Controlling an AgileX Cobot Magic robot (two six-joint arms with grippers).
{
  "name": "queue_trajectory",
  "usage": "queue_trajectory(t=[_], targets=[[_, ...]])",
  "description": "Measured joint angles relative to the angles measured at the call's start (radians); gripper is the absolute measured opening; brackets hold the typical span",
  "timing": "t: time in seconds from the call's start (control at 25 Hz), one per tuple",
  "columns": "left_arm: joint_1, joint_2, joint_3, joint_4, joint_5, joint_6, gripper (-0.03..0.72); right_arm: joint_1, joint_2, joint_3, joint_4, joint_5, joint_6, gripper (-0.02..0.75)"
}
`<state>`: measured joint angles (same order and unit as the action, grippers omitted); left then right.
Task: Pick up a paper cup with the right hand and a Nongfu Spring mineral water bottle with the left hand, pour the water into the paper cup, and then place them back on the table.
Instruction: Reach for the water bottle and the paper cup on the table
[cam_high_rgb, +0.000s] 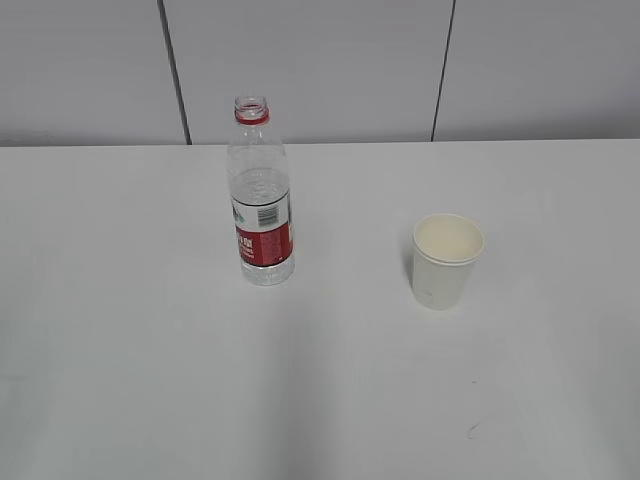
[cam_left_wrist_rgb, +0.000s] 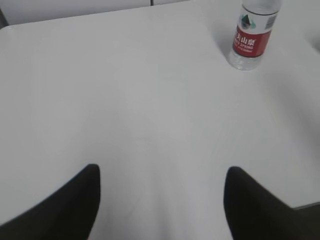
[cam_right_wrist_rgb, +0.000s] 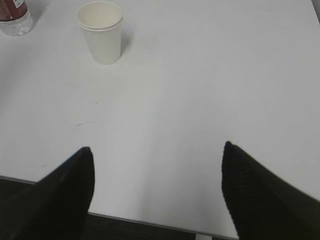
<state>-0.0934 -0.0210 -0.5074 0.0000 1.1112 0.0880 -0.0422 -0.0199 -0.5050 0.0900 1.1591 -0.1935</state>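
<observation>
Table: broad, plain white, matte flat tabletop (cam_high_rgb: 130, 380), with a few faint dark scuffs near its front edge.
Bottle: tall clear plastic Nongfu Spring mineral water bottle (cam_high_rgb: 262, 196), ribbed and glossy, with a red neck ring, an uncapped mouth and a red-and-white label bearing a green mark; it stands upright left of centre.
Bottle contents: clear colourless water; its level cannot be told.
Cup: small cream-white tapered paper cup (cam_high_rgb: 446, 261) with a rolled rim and a second rim line below; it stands upright to the right of the bottle, well apart from it.
Cup contents: the interior looks pale and dry.
Left hand: black pointed gripper (cam_left_wrist_rgb: 160, 202), fingers spread wide, holding nothing, well above bare table; the bottle (cam_left_wrist_rgb: 252, 33) stands far ahead to its right.
Right hand: black pointed gripper (cam_right_wrist_rgb: 157, 192), fingers spread wide, holding nothing, at the table's near edge; the cup (cam_right_wrist_rgb: 101, 31) stands ahead to its left.
</observation>
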Motion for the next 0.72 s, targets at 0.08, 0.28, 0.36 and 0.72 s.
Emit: queue_trajectory(t=[0.08,0.28,0.36,0.72], targets=[[0.000,0.000,0.000,-0.010,0.001,0.000,0.473,0.000,0.000,0.000,0.000,0.000,0.000,0.592],[0.000,0.000,0.000,-0.014,0.001,0.000,0.459,0.000,0.000,0.000,0.000,-0.002,0.000,0.592],[0.000,0.000,0.000,-0.014,0.001,0.000,0.458,0.000,0.000,-0.004,0.000,-0.015,0.000,0.592],[0.000,0.000,-0.017,-0.006,-0.089,0.000,0.449,0.000,0.050,0.014,-0.002,-0.249,-0.003,0.592]])
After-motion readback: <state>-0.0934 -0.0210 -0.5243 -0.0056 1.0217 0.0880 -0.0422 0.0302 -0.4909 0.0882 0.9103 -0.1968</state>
